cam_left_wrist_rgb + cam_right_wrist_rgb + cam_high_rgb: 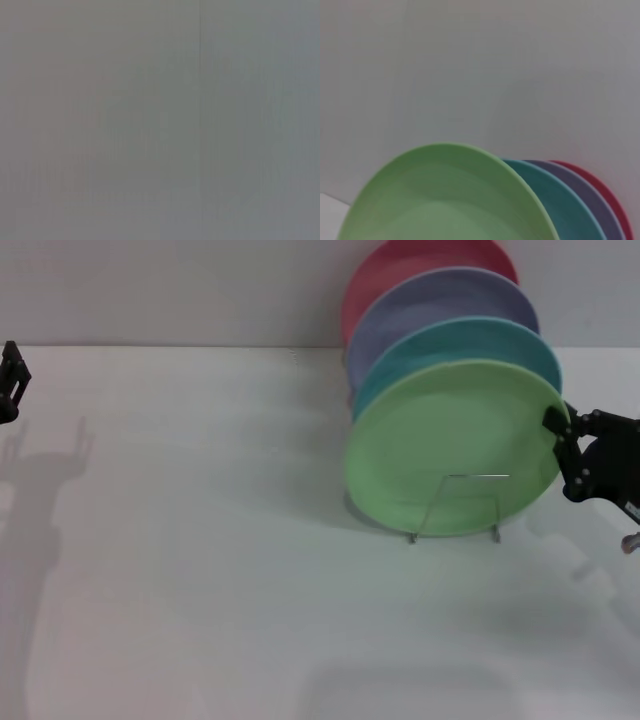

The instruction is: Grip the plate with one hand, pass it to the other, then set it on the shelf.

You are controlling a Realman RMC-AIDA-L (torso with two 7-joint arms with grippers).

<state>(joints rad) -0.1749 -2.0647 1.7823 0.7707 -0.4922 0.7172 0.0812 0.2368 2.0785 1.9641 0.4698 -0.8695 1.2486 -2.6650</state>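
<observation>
Over at the far left edge of the white counter (200,570) the left gripper (10,380) hangs above the surface, well apart from everything, and from here I cannot tell whether its fingers are spread or closed; its own wrist view is nothing but flat grey. Moving across, there's bare counter until the right half, where the shelf (455,508) stands near the back edge, one thin wire loop showing in front. In it stands the plate (440,450), light green, upright and leaning a touch backward, at the very front of the row. Behind it, stacked like cards, come the turquoise plate (480,340), the lavender plate (440,302) and the red plate (400,270) at the back. The right wrist view looks over that same line-up, green rim (445,190) nearest. And at the right edge, the right gripper (560,445) sits level with the green plate's right rim, one black finger (553,421) touching that rim, the pincer clamped on the edge.
</observation>
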